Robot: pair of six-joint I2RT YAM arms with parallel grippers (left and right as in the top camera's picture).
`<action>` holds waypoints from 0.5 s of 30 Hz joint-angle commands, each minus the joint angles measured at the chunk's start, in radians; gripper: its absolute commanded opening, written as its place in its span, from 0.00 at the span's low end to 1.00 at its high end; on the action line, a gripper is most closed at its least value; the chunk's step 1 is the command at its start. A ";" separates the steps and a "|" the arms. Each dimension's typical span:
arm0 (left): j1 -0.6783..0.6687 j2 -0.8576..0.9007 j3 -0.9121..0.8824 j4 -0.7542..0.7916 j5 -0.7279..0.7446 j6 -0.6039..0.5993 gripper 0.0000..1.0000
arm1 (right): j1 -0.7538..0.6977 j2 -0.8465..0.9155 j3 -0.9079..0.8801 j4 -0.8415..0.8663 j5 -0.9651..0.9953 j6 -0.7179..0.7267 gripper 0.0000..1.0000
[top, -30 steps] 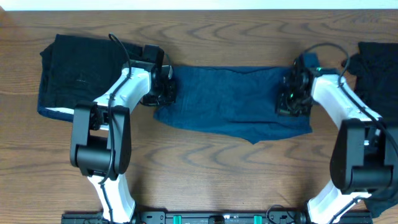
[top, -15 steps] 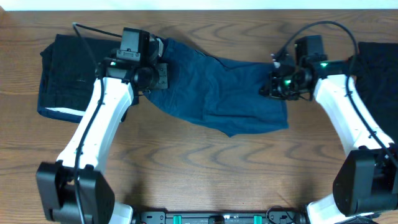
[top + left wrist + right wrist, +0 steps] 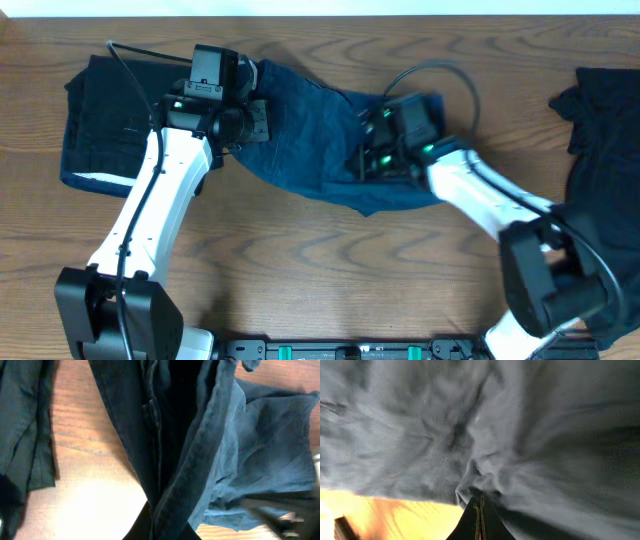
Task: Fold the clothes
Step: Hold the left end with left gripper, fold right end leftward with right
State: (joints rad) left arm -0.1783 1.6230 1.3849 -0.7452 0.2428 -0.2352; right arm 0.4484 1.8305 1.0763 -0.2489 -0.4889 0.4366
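The navy-blue cloth [image 3: 310,140] lies bunched across the middle of the table, its left end raised. My left gripper [image 3: 255,120] is shut on that raised left end. In the left wrist view the cloth [image 3: 190,460] hangs in long folds from the jaws at the bottom edge [image 3: 165,532]. My right gripper [image 3: 368,158] is over the cloth's middle, shut on its right edge. In the right wrist view the closed fingertips [image 3: 480,507] pinch a pucker of the cloth [image 3: 520,435], and wood shows below it on the left.
A black cloth piece [image 3: 105,115] with a white edge [image 3: 90,181] lies folded at the far left, close to the left arm. Another black cloth [image 3: 600,130] lies crumpled at the far right. Bare wooden table [image 3: 330,270] fills the front.
My right gripper has carried the cloth's right end leftwards over the middle, so the cloth is narrower. My left gripper lifted the left end up, then held still.
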 commanded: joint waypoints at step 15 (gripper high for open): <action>0.002 -0.016 0.022 -0.045 0.016 -0.189 0.06 | 0.092 0.122 0.009 0.076 -0.035 0.007 0.01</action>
State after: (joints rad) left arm -0.1783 1.6230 1.3849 -0.7841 0.2451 -0.4023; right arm 0.5606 1.9739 1.0615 -0.1635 -0.4870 0.4801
